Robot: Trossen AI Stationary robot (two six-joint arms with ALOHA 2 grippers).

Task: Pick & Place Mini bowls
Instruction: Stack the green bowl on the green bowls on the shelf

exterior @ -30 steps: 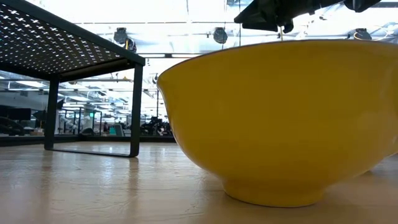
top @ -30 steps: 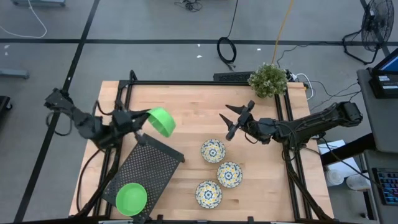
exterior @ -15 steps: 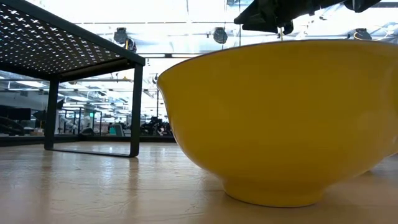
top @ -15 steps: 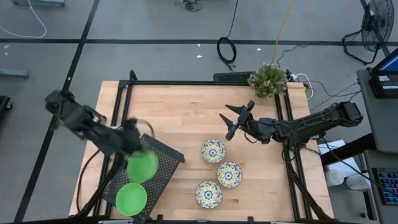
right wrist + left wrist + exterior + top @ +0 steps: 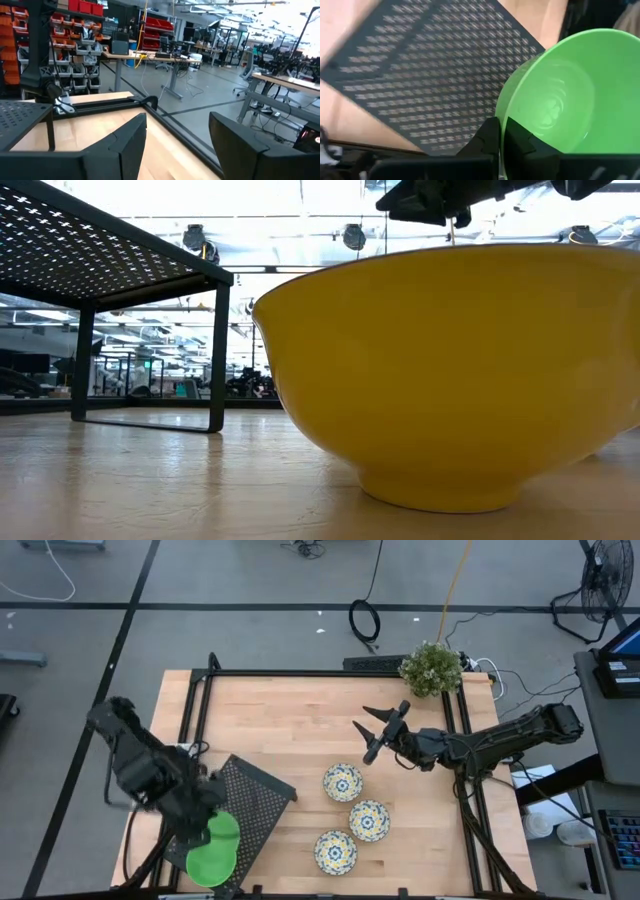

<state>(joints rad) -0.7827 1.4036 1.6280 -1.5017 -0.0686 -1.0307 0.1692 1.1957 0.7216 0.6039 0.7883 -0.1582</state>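
STEP: place, judged | left gripper (image 5: 208, 825) clamped on green bowl (image 5: 224, 831), lower left, over tray (image 5: 255, 802) beside 2nd green bowl (image 5: 208, 862) | right gripper (image 5: 372, 732) apart, idle | NEXT: bowl to be lowered, released

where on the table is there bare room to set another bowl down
Widest free patch: bare wood of the table between the mesh tray, the plant and the open right gripper. A smaller patch lies right of the three patterned bowls. Crowded: the near-left corner, where the left gripper holds a green bowl above another green bowl.
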